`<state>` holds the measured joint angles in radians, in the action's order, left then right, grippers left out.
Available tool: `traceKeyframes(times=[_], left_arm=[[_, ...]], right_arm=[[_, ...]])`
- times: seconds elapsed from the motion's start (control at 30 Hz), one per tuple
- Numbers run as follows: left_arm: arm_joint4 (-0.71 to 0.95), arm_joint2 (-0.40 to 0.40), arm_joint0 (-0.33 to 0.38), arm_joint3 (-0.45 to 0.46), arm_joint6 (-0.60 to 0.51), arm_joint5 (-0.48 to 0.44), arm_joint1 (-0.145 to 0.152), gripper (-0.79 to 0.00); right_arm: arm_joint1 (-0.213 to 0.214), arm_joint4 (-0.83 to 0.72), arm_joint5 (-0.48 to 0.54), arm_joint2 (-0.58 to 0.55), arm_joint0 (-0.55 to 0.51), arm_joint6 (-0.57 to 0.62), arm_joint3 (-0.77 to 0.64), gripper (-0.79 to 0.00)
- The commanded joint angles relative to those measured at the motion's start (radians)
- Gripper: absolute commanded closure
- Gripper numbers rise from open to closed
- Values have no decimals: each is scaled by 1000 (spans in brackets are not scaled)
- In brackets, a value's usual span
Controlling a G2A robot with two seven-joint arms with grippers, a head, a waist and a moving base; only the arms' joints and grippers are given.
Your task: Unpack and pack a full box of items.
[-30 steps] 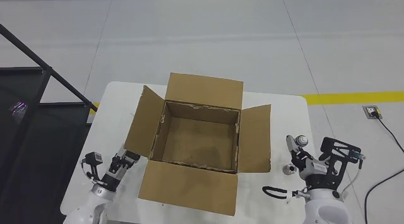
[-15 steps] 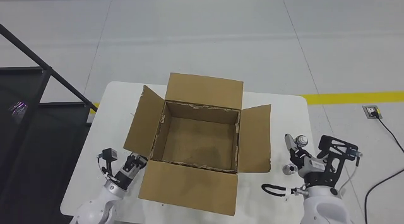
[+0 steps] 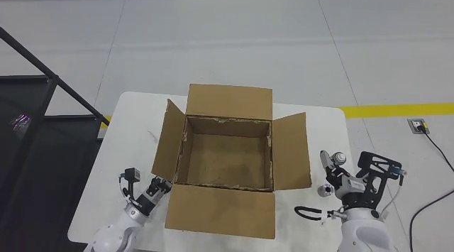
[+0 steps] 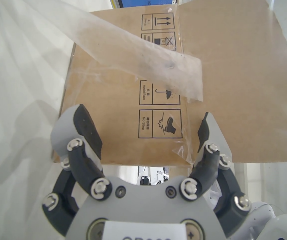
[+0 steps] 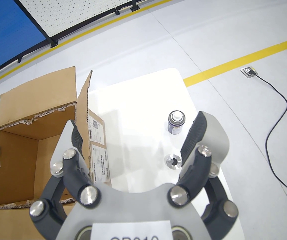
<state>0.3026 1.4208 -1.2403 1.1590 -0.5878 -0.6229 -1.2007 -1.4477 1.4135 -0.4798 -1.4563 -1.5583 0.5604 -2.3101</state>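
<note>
An open cardboard box (image 3: 225, 160) stands in the middle of the white table (image 3: 135, 124), its inside bare, all flaps spread. My left gripper (image 3: 160, 185) is at the box's front left corner, under the left flap; in the left wrist view the left gripper (image 4: 146, 128) is open, facing the printed box side (image 4: 123, 83), with a loose strip of clear tape (image 4: 143, 58) hanging across. My right gripper (image 5: 136, 128) is open to the right of the box (image 5: 33, 131). A dark spray can (image 5: 175, 123) stands beyond it, also spray can (image 3: 339, 158).
A small silver disc (image 5: 173, 161) lies on the table between the right gripper's fingers and the can, also silver disc (image 3: 323, 190). The table's right edge runs close to the can. A black cable (image 5: 276, 126) lies on the floor beyond.
My left gripper has moved right, up to the box's front left corner. The left flap now stands steeper and the box has turned slightly. The right arm has stayed put.
</note>
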Motion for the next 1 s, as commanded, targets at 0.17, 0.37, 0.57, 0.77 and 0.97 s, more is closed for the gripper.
traceKeyframes(times=[0.17,0.37,0.57,0.77,0.97], left_arm=[[32,73,-41,44,9,-34,14,-785],[80,192,-118,141,-21,-41,37,-785],[84,295,-189,259,-4,-3,53,-785],[81,301,-193,267,-3,-1,54,-785],[84,295,-196,273,-3,11,53,-785]], right_arm=[[9,83,119,-2,-43,-12,-32,-785],[17,163,208,-25,-103,33,-40,-785],[27,352,287,-33,-114,213,-40,-785],[27,352,287,-33,-114,213,-40,-785],[21,311,207,-57,-95,244,-2,-785]])
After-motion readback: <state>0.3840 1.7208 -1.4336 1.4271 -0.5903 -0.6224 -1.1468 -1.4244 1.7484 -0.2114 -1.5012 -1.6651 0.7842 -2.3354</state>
